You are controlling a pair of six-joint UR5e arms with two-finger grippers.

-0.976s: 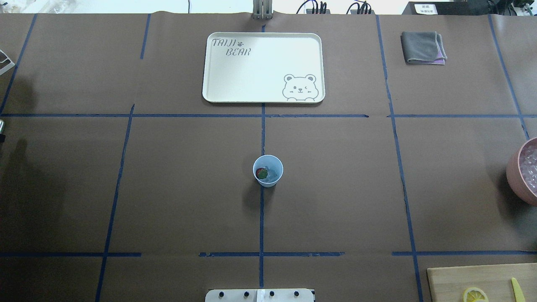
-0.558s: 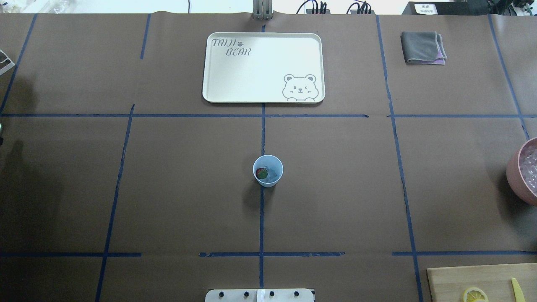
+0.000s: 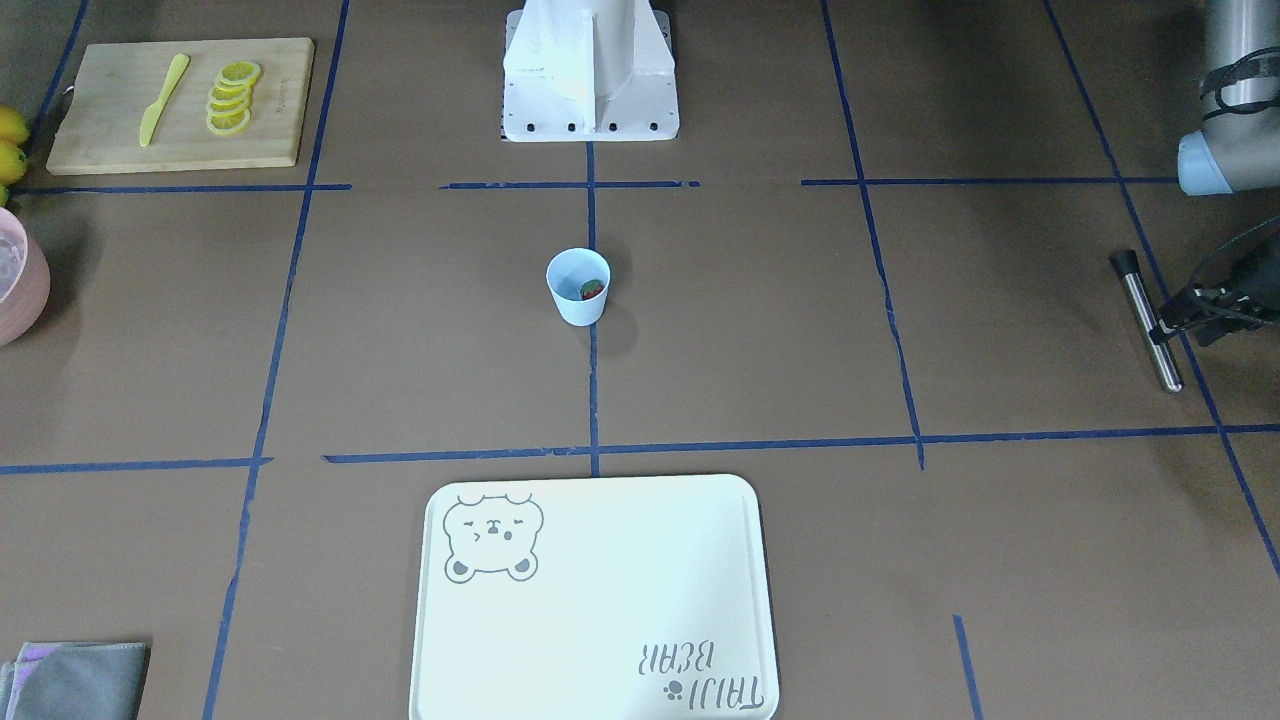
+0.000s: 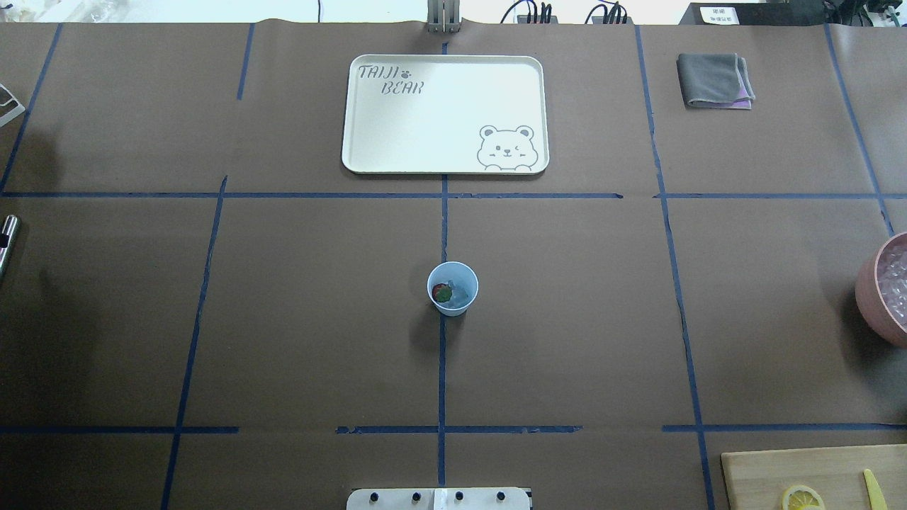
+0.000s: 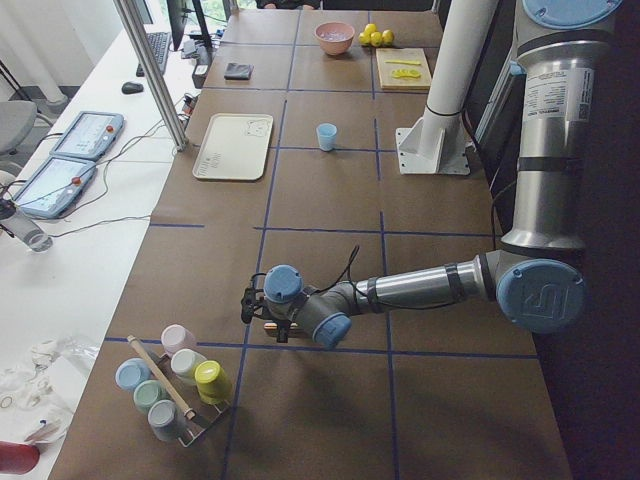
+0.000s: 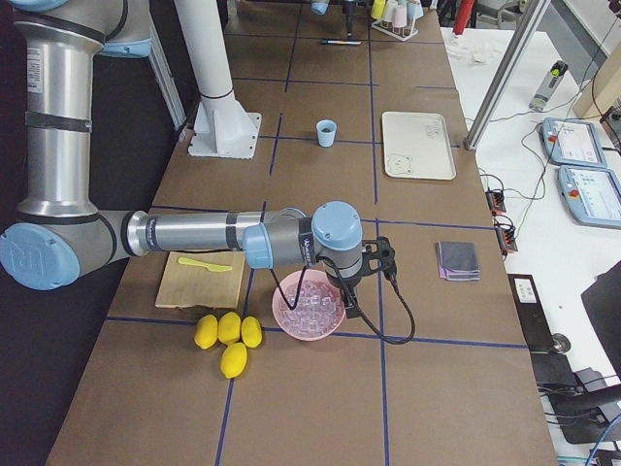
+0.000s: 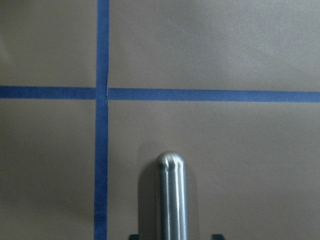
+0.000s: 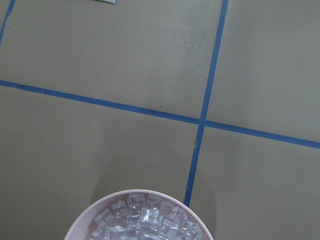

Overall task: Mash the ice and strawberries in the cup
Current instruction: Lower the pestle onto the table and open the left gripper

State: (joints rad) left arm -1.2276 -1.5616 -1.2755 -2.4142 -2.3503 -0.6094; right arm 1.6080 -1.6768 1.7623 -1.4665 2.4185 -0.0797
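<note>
Cup check: small pale blue tapered cup (image 4: 453,288) stands upright on the centre tape line of the brown paper-covered table (image 4: 567,319), well apart from both arms. Inside it I see one small red strawberry with a green top (image 4: 442,292) against the wall on the robot's left side, with pale translucent ice chunks (image 4: 462,293) just beside it. Left gripper (image 3: 1163,332) sits far out at the table's left end, fingers opening around a slim steel rod with a black cap (image 3: 1140,300); the wrist view shows the rod's rounded tip. Right gripper (image 6: 343,289) hangs over a pink round bowl (image 4: 866,290) of clear ice cubes (image 8: 145,222); its fingers stand wide open. Cream bear-print tray (image 4: 368,142) lies beyond the cup.
</note>
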